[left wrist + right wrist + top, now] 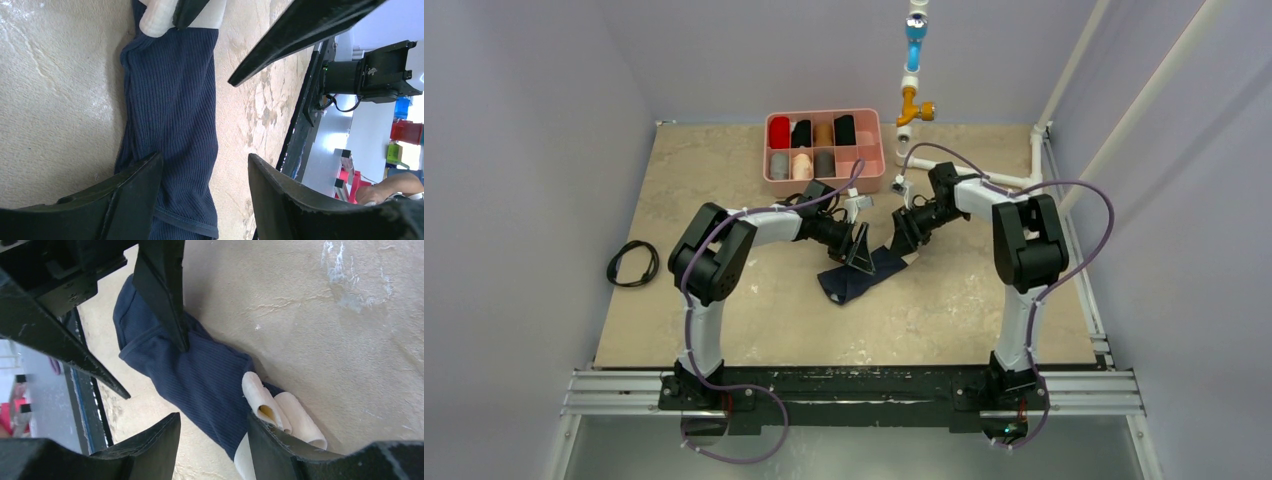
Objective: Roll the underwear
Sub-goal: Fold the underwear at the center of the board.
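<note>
Left tool [202, 165] stood apart, one finger on the underwear [170, 100] — right tool [212, 422] apart too, a finger touched the curled cream band [257, 395], nothing clamped.

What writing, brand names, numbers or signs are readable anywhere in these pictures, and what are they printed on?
No text can be read in any view.
The underwear and its cream band: plain, no label showing.
The pink box: no lettering visible.
A pale mark on the black motor block in the left wrist view: too small to read.
</note>
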Motion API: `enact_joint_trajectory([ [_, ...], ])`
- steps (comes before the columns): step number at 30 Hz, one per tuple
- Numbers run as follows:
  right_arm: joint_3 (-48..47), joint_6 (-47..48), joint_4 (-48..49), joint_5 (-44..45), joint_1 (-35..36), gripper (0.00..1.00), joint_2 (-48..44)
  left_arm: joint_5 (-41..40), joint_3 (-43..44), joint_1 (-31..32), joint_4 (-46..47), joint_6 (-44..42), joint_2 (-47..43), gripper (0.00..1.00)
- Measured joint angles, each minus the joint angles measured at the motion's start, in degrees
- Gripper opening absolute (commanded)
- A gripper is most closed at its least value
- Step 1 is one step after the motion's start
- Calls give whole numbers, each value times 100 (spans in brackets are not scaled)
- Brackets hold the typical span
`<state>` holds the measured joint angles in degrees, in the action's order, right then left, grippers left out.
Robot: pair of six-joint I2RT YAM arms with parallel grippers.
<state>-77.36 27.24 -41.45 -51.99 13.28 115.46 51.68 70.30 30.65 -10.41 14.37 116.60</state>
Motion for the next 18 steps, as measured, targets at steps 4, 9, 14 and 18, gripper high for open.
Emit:
enact_joint_trajectory([
  [4,-144,-164,-22,-111,-76,51,321,0,0,0,0,-4,0,63],
  [9,-240,-317,-103,-227,-146,51,452,15,0,0,-2,-24,0,65],
  [14,-201,-315,-85,-223,-146,51,446,83,4,0,-9,-44,-4,70],
  [18,-98,-256,-42,-289,-146,51,433,107,74,0,-153,-98,-15,71],
])
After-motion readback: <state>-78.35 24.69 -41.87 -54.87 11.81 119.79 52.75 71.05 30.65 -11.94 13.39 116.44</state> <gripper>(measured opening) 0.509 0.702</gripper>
